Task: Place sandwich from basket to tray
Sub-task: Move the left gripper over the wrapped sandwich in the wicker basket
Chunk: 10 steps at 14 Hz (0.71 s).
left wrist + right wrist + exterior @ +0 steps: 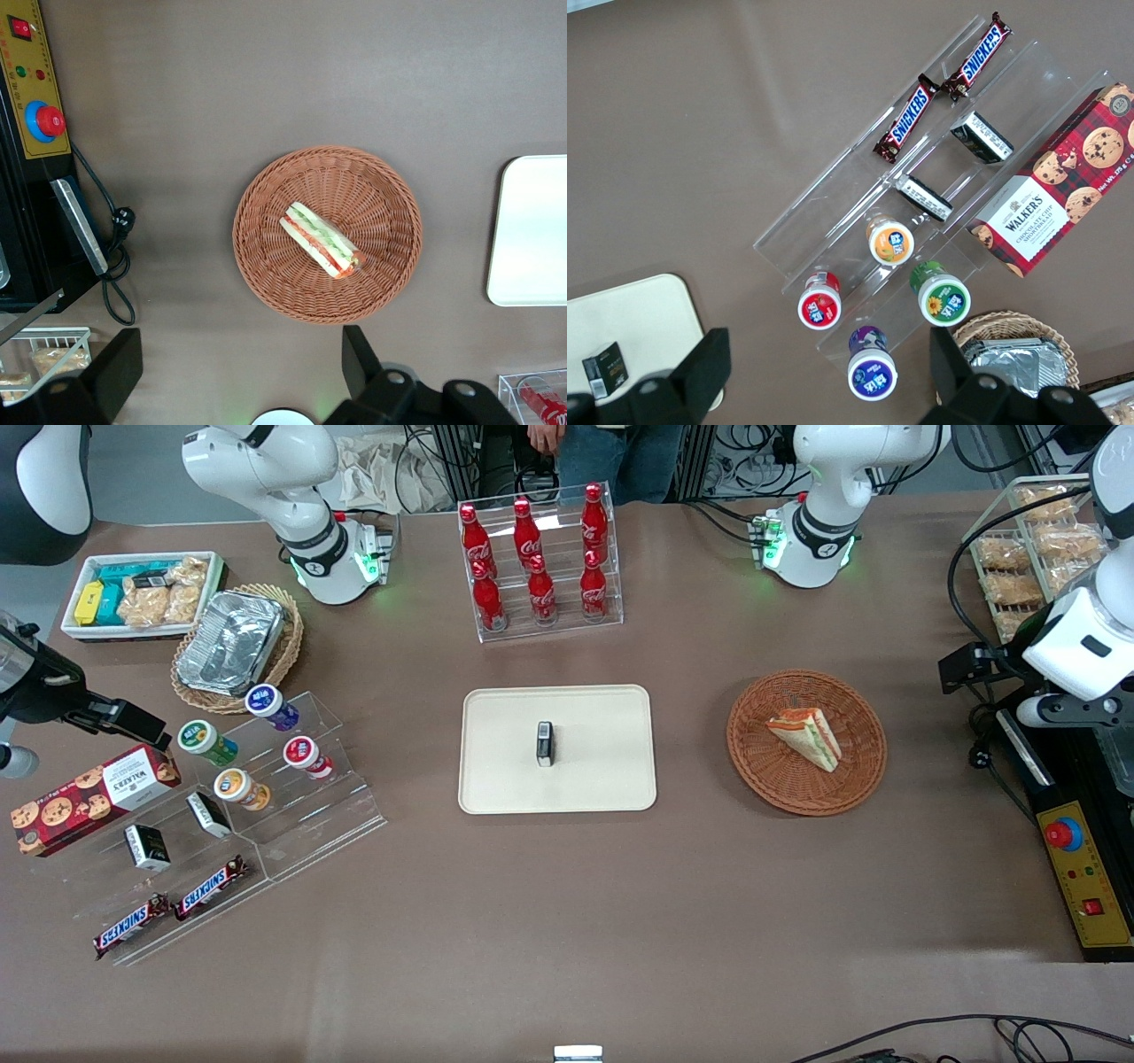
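Front view: sandwich [805, 735] lies diagonally in basket [806, 741] (tip toward camera); tool [239, 372] hovers above, fingers wide.

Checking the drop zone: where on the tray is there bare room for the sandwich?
The tray is bare all around the small black box at its middle. The open gripper hangs above the basket holding the sandwich.

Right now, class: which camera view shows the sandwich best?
The left wrist view: the sandwich lies mid-frame in the basket, unobstructed, below the open gripper. The front view shows it smaller, toward the working arm's end. The right wrist view misses it.
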Each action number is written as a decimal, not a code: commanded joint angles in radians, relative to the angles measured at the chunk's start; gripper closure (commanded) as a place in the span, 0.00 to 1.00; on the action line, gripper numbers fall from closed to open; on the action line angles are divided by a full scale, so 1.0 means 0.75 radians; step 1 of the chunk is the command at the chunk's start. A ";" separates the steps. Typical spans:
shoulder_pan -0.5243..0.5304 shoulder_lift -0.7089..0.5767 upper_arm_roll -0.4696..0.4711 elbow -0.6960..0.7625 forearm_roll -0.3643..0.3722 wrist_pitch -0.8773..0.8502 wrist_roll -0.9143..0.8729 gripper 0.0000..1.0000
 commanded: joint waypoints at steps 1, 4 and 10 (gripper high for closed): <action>-0.007 0.004 0.000 0.026 0.015 -0.008 -0.019 0.00; -0.009 -0.012 0.002 0.030 0.025 -0.025 -0.016 0.00; 0.004 -0.296 0.004 -0.386 -0.005 0.032 -0.043 0.00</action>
